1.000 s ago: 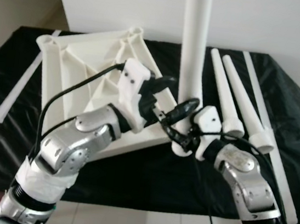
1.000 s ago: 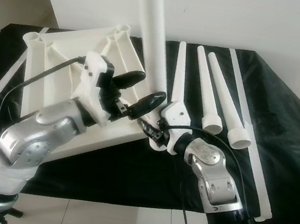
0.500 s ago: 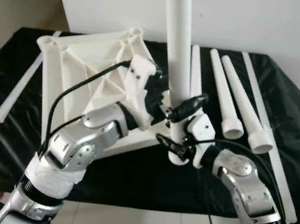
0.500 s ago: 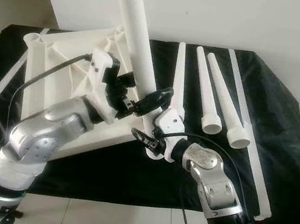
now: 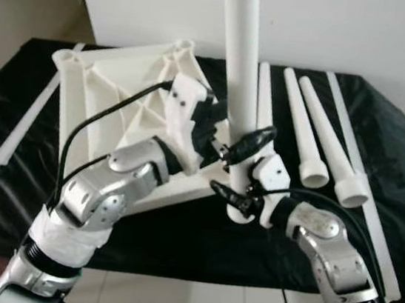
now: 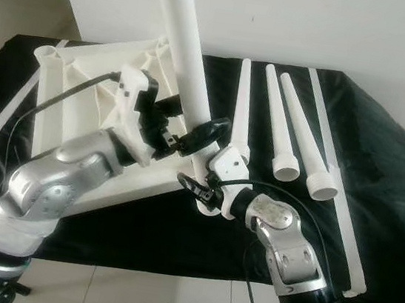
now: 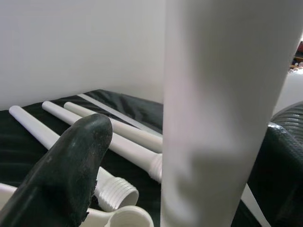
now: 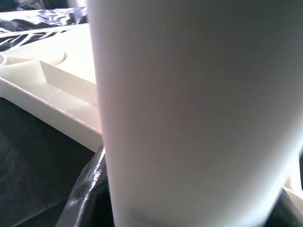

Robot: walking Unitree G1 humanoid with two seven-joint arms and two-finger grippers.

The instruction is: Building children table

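A thick white table leg (image 8: 189, 104) stands across the frame's centre and right; the ribbed tabletop underside (image 8: 52, 90) lies upper left on black cloth (image 8: 33, 165).

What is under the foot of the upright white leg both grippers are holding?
The upright leg's foot is over the black cloth, just past the near edge of the upside-down tabletop, between left gripper and right gripper.

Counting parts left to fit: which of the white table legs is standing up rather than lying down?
The table leg held by the left gripper and right gripper; the other three legs lie flat on the black cloth.
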